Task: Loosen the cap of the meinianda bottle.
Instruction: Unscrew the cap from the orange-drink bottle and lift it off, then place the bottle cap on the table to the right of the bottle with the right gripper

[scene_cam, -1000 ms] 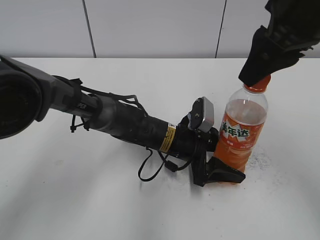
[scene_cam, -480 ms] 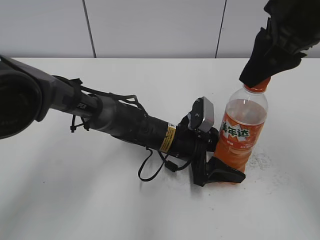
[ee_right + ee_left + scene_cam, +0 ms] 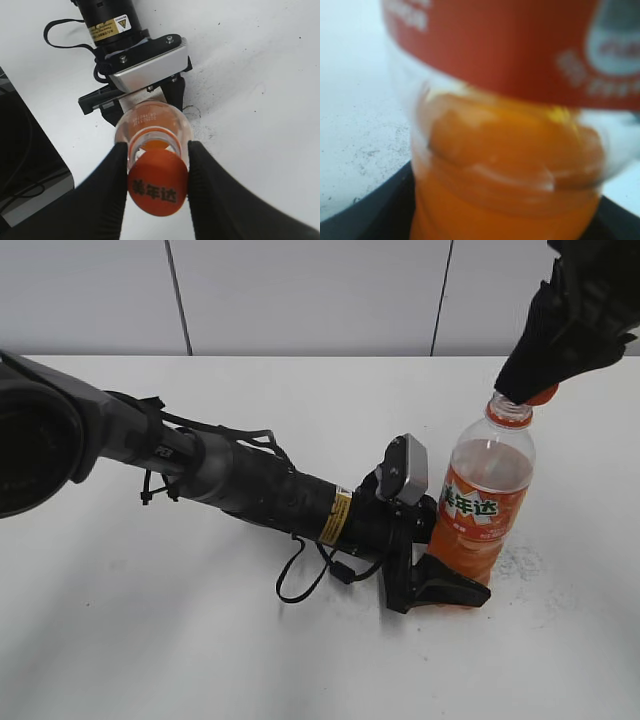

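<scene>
On the white table (image 3: 150, 640) near its right side, the meinianda bottle (image 3: 483, 505) stands upright, its lower body clamped between the black fingers of the left gripper (image 3: 440, 585), which reaches in low from the left on a long dark arm (image 3: 240, 480) lying close to the tabletop. A silver wrist camera block (image 3: 405, 470) and a loop of black cable (image 3: 305, 575) sit just beside the bottle on that arm. From the left wrist view the bottle fills nearly everything, blurred, with the orange label above and the drink below, so the fingers there show only as dark edges at the bottom corners. Above, the right gripper (image 3: 156, 186) pinches the cap (image 3: 158, 182) between its two black fingers (image 3: 112, 190); the cap sits off the neck, slightly lifted and tilted, with the open bottle mouth (image 3: 152, 145) visible just behind it. Fine dark specks (image 3: 200, 120) dust the table around the bottle's base. A grey panelled wall (image 3: 300, 295) rises behind the table.
</scene>
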You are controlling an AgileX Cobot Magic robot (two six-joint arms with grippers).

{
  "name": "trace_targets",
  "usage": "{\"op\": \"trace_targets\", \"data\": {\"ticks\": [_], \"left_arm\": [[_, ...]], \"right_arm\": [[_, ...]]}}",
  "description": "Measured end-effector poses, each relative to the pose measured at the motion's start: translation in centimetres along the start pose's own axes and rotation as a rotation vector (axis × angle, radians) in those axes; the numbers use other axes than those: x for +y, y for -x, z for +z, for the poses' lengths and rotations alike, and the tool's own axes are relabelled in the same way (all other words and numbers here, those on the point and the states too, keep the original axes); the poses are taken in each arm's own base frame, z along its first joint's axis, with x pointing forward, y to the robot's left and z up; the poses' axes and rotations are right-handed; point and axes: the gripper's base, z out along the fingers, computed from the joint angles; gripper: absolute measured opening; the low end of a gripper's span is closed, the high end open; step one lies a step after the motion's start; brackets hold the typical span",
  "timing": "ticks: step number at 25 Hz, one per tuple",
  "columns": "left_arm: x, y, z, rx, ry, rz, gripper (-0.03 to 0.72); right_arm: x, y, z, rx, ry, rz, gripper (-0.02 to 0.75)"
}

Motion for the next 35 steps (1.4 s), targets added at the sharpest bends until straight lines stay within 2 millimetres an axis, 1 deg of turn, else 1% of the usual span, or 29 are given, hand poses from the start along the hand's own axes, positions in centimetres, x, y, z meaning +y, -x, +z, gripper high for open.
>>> {"op": "trace_targets", "data": {"ticks": [4, 7, 10, 13, 16, 19, 20, 22, 24, 26, 27, 30, 32, 35], "left_arm": [[0.0, 0.0, 0.0, 0.001, -0.002, 0.005, 0.551], [0.0, 0.0, 0.0, 0.001, -0.002, 0.006, 0.551], [0.0, 0.0, 0.0, 0.002, -0.002, 0.007, 0.551], [0.0, 0.0, 0.0, 0.002, -0.002, 0.007, 0.551], [0.0, 0.0, 0.0, 0.002, -0.002, 0.007, 0.551], [0.0, 0.0, 0.0, 0.002, -0.002, 0.007, 0.551], [0.0, 0.0, 0.0, 0.002, -0.002, 0.007, 0.551], [0.0, 0.0, 0.0, 0.002, -0.003, 0.008, 0.551], [0.0, 0.0, 0.0, 0.002, -0.003, 0.008, 0.551], [0.0, 0.0, 0.0, 0.002, -0.003, 0.008, 0.551], [0.0, 0.0, 0.0, 0.002, -0.003, 0.008, 0.551], [0.0, 0.0, 0.0, 0.002, -0.003, 0.008, 0.551], [0.0, 0.0, 0.0, 0.002, -0.003, 0.008, 0.551], [0.0, 0.0, 0.0, 0.002, -0.003, 0.008, 0.551]], "right_arm": [[0.1, -0.2, -0.8, -0.003, -0.031, 0.004, 0.270], [0.0, -0.7, -1.7, -0.006, -0.068, 0.049, 0.270], [-1.2, -1.9, -2.9, -0.007, -0.134, 0.195, 0.270], [-2.5, -3.2, -3.7, -0.011, -0.175, 0.333, 0.270], [-3.6, -5.2, -3.3, 0.015, -0.184, 0.477, 0.270], [-3.7, -8.2, -1.2, 0.089, -0.161, 0.620, 0.270], [-3.7, -9.5, -0.2, 0.105, -0.161, 0.674, 0.270], [-3.7, -11.0, 1.2, 0.113, -0.170, 0.744, 0.270], [-3.4, -12.7, 3.5, 0.099, -0.192, 0.815, 0.270], [-2.8, -13.8, 5.5, 0.076, -0.188, 0.858, 0.270], [-2.4, -14.4, 6.7, 0.036, -0.187, 0.897, 0.270], [-1.9, -15.9, 9.3, -0.036, -0.216, 0.967, 0.270], [-1.7, -16.9, 10.8, -0.044, -0.239, 0.990, 0.270], [-2.0, -17.5, 12.3, -0.034, -0.256, 1.006, 0.270]]}}
